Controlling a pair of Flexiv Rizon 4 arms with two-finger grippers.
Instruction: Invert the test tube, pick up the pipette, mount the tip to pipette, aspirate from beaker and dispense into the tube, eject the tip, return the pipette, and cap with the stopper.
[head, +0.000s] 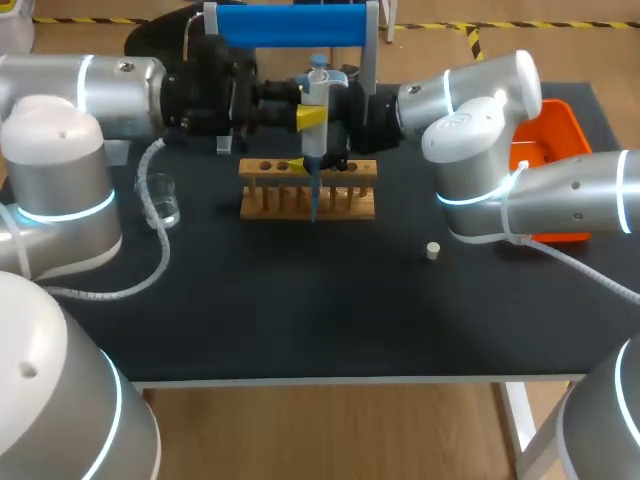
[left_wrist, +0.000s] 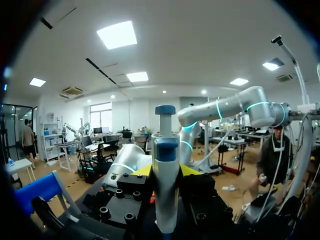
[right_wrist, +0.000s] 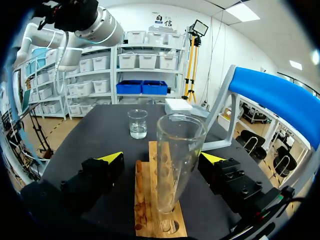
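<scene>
Standing upright, the pipette (left_wrist: 165, 205) was clamped between the fingers of the left gripper (left_wrist: 166, 172). The glass tube (right_wrist: 178, 145) was seated in the wooden rack (right_wrist: 149, 212), between the spread fingers of the right gripper (right_wrist: 162, 159), not gripped.

The near half of the table (head: 300, 330) lies open from side to side, with only the small stopper (head: 433, 251) right of its middle. The far middle is blocked: the wooden rack (head: 308, 188) stands there with the test tube (right_wrist: 177, 145) rising from it, the pipette (head: 316, 95) upright above, the left arm (head: 100, 95) and right arm (head: 480, 110) closing in from both sides, and a blue-topped stand (head: 290, 25) behind. The beaker (head: 163, 200) and a white cable (head: 164, 252) crowd the left edge; an orange tray (head: 550, 140) fills the far right corner.
</scene>
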